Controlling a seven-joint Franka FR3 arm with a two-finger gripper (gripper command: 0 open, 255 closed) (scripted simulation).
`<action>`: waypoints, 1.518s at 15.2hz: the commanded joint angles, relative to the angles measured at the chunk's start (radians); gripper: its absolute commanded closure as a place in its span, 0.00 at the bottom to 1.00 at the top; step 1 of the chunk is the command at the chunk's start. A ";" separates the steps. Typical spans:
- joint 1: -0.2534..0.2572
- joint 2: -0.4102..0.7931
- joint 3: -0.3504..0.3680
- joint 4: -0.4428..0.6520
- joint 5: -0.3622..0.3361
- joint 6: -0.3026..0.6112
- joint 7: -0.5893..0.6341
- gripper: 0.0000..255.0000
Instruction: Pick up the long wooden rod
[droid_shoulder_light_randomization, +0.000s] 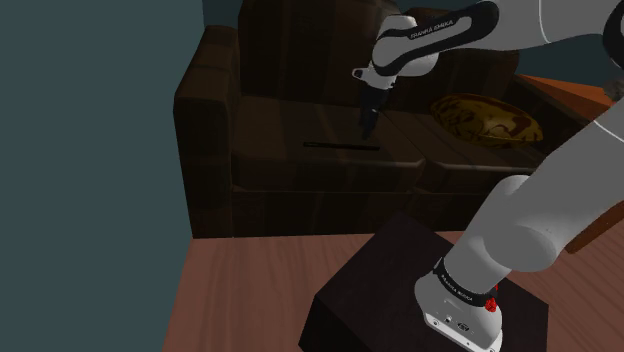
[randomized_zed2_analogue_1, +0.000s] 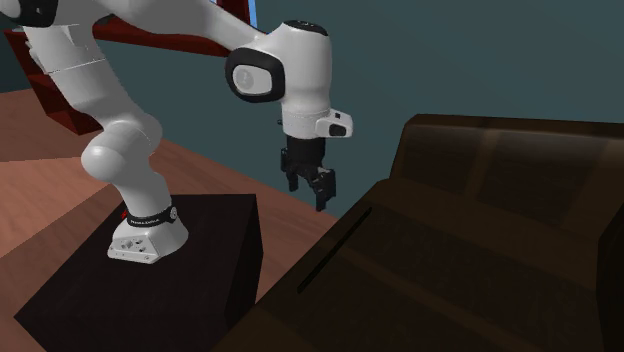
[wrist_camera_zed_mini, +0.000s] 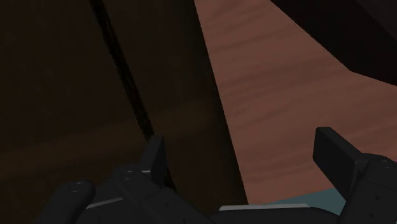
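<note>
Jaws: spread, empty. Rod on sofa, 8 o'clock of them, shoulder view; best: ctr astride mid-rod, then descend.

I see a dark brown sofa in dim light before a teal wall, on a reddish wooden floor, with a mottled yellow-brown cushion lying on its seat.
</note>
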 joint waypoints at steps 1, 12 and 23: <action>0.007 0.073 -0.024 0.031 0.025 0.040 -0.093 0.00; -0.010 0.369 -0.040 0.176 0.175 0.166 -0.380 0.00; -0.014 0.403 -0.034 0.159 0.197 0.212 -0.394 1.00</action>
